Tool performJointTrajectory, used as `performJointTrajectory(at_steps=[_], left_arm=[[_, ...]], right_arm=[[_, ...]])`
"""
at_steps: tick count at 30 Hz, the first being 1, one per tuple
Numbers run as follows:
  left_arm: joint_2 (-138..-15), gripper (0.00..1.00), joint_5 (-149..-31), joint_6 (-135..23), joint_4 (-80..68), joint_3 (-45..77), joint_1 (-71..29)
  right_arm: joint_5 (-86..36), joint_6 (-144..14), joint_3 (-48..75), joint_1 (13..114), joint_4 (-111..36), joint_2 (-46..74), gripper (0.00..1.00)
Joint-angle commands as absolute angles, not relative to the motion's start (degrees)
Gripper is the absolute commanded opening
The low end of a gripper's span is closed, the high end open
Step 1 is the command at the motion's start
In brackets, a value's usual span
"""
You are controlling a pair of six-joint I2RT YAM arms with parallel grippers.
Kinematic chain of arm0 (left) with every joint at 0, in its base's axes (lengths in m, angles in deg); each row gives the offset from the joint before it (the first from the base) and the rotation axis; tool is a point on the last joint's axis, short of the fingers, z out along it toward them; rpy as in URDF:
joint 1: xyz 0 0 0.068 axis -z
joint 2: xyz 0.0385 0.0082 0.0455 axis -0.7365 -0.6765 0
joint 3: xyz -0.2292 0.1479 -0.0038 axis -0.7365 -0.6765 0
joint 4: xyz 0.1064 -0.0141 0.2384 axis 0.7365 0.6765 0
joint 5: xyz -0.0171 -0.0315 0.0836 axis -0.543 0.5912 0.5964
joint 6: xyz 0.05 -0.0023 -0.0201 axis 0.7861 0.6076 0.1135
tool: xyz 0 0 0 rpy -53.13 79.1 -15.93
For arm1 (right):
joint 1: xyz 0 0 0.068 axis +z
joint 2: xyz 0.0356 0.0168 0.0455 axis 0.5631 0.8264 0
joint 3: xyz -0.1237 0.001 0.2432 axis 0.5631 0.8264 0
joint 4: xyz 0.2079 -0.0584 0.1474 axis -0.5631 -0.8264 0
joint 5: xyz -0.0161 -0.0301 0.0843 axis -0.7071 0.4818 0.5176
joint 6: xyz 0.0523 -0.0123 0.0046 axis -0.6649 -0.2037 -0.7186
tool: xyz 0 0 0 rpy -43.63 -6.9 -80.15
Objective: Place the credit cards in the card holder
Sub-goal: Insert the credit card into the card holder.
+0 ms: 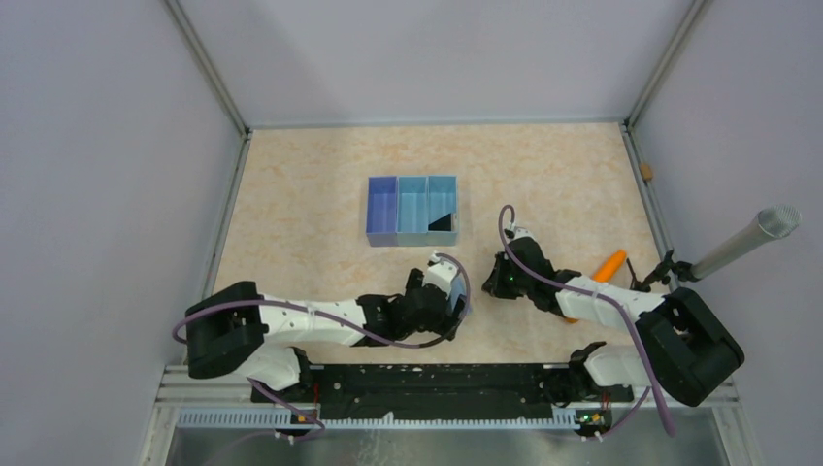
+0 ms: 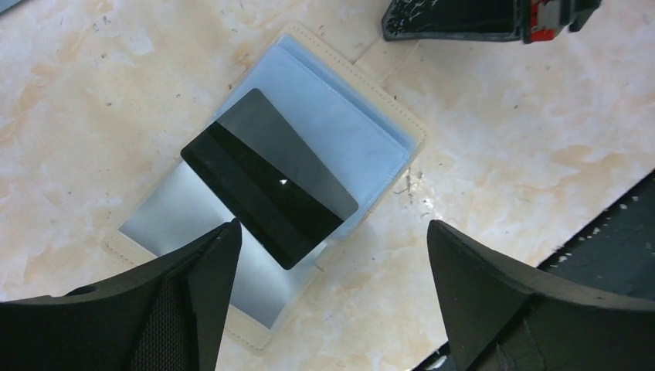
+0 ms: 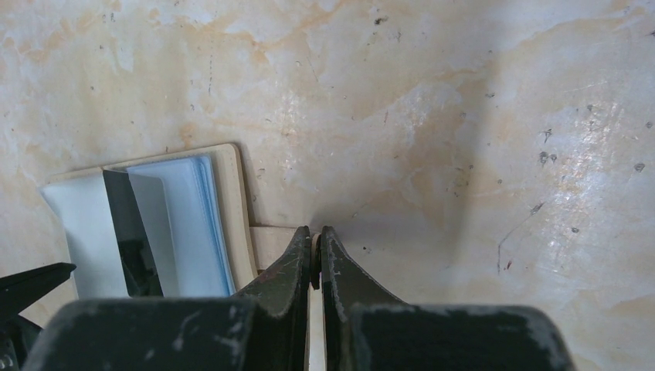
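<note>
- While the left pincer [image 2: 332, 232] hangs over the card holder [image 2: 386, 116], its two black fingers [image 2: 193, 286] stand wide apart and touch nothing.
- Lying open and flat on the table [image 2: 541, 131], the card holder shows a beige border and pale translucent pockets.
- A dark credit card [image 2: 270, 185] with a black band lies slantwise across the open holder, directly below the gap of the left pincer.
- Its upper end looks tucked under the light-blue pocket, and its lower end lies bare over the shiny sheet.
- From the right wrist, the right pincer [image 3: 313, 232] has its fingers pressed together, tips down at a short beige tab [image 3: 270, 243] that sticks out from the holder's edge.
- Whether the tab is pinched or only pressed I cannot tell.
- Seen from above, both pincers meet near the table's middle, just in front of the blue tray [image 1: 383, 209].
- That tray has three compartments, and a dark shape sits in the rightmost one.
- An orange object [image 1: 611, 263] lies by the right arm, well apart from the holder.
</note>
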State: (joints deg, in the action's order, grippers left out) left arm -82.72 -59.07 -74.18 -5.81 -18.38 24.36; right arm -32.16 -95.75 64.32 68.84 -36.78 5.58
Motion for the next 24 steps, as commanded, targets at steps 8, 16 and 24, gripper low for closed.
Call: performJointTrajectory(at_steps=[8,16,24], left_arm=[[-79.6,0.91,-76.0,-89.9,0.5,-17.3,15.7],[-81.3,0.91,-78.5,-99.3,-0.9,-18.4,13.2],[-84.2,0.91,-79.3,-102.6,-1.4,-18.7,12.8]], right_arm=[[-32.6,-95.1,66.2,68.6,-44.6,8.0,0.0],[-32.4,-94.8,65.8,68.7,-44.1,8.8,0.0],[-32.3,-94.7,65.9,68.6,-43.9,8.9,0.0]])
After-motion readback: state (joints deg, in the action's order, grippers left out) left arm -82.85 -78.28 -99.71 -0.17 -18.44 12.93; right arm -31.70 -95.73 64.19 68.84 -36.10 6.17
